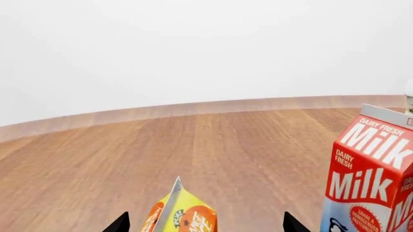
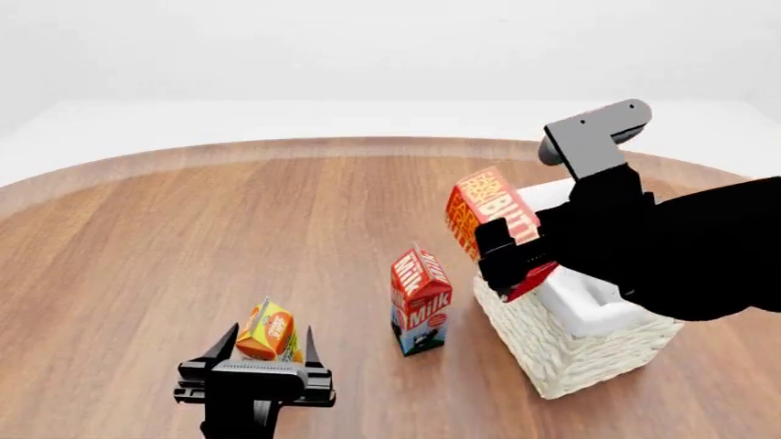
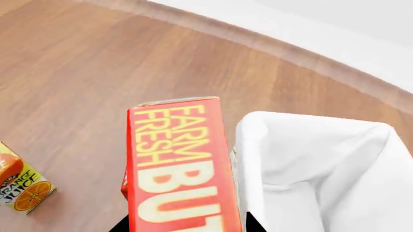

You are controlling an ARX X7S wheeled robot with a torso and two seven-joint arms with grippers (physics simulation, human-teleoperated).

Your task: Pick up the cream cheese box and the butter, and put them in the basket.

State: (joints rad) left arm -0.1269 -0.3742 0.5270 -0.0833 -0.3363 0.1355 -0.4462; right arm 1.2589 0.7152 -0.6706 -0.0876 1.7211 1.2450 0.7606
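Here the round wooden table [image 2: 183, 238] (white room beyond) lies under the right tool [image 2: 510, 261] clamping the butter [image 2: 486, 208], left tool [image 2: 262, 352] spread open.

Milk carton [image 2: 420, 300] upright on wooden table [image 2: 183, 238]; orange juice carton [image 2: 269, 332] nearby.

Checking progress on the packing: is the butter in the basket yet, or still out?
Still out. The butter is held up in the right pincer, beside and above the basket rim, not inside the liner.
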